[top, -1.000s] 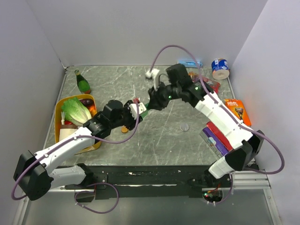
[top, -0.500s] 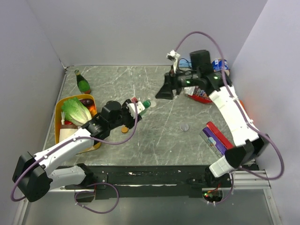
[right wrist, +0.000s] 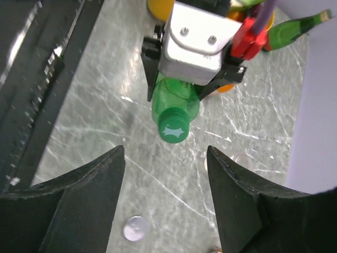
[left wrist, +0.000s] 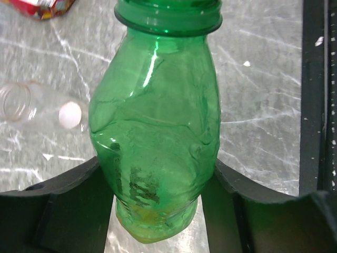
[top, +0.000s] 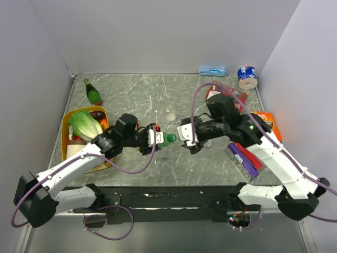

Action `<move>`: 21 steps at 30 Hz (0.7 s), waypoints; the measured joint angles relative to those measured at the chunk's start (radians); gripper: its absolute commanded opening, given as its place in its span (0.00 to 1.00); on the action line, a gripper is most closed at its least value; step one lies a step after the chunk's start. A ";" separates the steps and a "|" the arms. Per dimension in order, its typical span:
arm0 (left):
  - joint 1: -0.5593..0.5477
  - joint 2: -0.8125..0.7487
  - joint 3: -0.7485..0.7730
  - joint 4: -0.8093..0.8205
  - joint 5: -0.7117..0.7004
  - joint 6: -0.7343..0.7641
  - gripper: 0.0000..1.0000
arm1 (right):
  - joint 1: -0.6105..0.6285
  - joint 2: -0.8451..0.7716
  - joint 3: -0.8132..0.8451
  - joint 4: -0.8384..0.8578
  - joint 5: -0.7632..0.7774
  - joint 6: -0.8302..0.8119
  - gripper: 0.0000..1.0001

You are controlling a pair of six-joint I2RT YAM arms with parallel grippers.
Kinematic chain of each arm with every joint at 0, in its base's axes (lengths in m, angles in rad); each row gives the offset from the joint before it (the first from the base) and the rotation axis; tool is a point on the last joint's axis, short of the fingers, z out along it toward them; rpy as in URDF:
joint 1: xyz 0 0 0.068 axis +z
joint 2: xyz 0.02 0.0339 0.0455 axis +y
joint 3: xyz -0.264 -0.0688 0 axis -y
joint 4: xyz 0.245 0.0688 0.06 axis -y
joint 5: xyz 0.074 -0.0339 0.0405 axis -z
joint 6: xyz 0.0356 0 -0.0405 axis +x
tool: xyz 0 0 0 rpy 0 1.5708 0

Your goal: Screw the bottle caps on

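Note:
My left gripper (top: 155, 138) is shut on the bright green bottle (top: 164, 138) and holds it level above the table, neck pointing right. The green cap (top: 171, 138) sits on its neck. In the left wrist view the fingers clamp the bottle's lower body (left wrist: 158, 132). My right gripper (top: 185, 138) is open and empty, facing the cap. In the right wrist view the cap (right wrist: 174, 132) lies just beyond the open gripper (right wrist: 166, 158). The clear bottle (top: 170, 114) lies behind. The clear cap (top: 207, 143) lies flat on the table. The orange bottle and cap cannot be made out.
A yellow tray (top: 66, 121) with lettuce stands at the left, with a dark-green bottle with a red bottom (top: 92, 94) behind it. A red packet (top: 218, 90), a tin (top: 247, 76), an orange pack (top: 267, 124) and flat boxes (top: 242, 155) lie at the right.
My right arm swung away to the back right, then came to the middle and now faces the cap with jaws open. My left gripper brought the green bottle slightly nearer and level.

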 measured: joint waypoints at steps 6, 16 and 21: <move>0.000 0.000 0.013 -0.006 0.039 0.030 0.01 | 0.045 0.066 -0.007 0.012 0.056 -0.055 0.60; 0.000 0.000 0.016 -0.004 0.052 0.032 0.01 | 0.093 0.085 -0.019 0.049 0.081 -0.076 0.50; 0.000 0.000 0.017 -0.005 0.052 0.023 0.01 | 0.108 0.088 -0.045 0.079 0.093 -0.071 0.36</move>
